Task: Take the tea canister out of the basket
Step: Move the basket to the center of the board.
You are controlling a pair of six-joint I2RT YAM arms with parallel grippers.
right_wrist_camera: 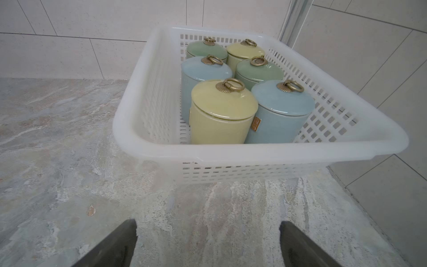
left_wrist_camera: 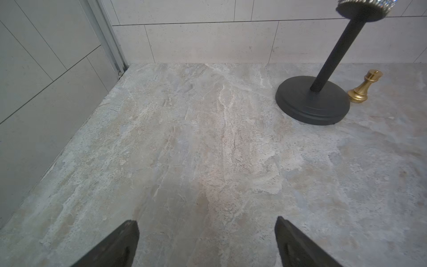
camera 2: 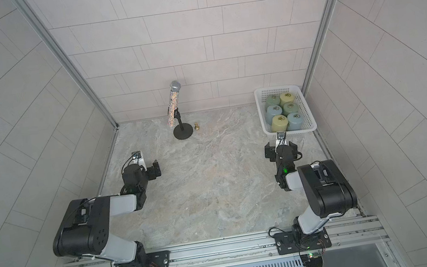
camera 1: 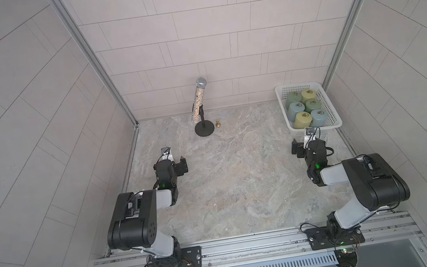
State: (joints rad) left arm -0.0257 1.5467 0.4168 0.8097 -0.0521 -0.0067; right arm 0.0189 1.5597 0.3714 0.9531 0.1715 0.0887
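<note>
The white lattice basket (camera 1: 297, 85) (camera 2: 276, 87) stands at the back right corner of the stone tabletop. It holds several upright tea canisters with brass ring lids, in yellow, blue and green. Nearest my right arm are a yellow canister (right_wrist_camera: 219, 120) (camera 1: 302, 119) and a blue one (right_wrist_camera: 277, 115) beside it. My right gripper (right_wrist_camera: 207, 223) (camera 1: 307, 146) hangs just in front of the basket's near rim (right_wrist_camera: 254, 152), open and empty, touching nothing. My left gripper (left_wrist_camera: 205, 220) (camera 1: 171, 164) is open and empty over bare tabletop on the left side.
A glittery microphone (camera 1: 200, 104) leans on a black stand with a round base (left_wrist_camera: 312, 101) at the back centre. A small gold chess piece (left_wrist_camera: 362, 87) (camera 1: 217, 123) stands beside the base. Tiled walls close in the left, back and right.
</note>
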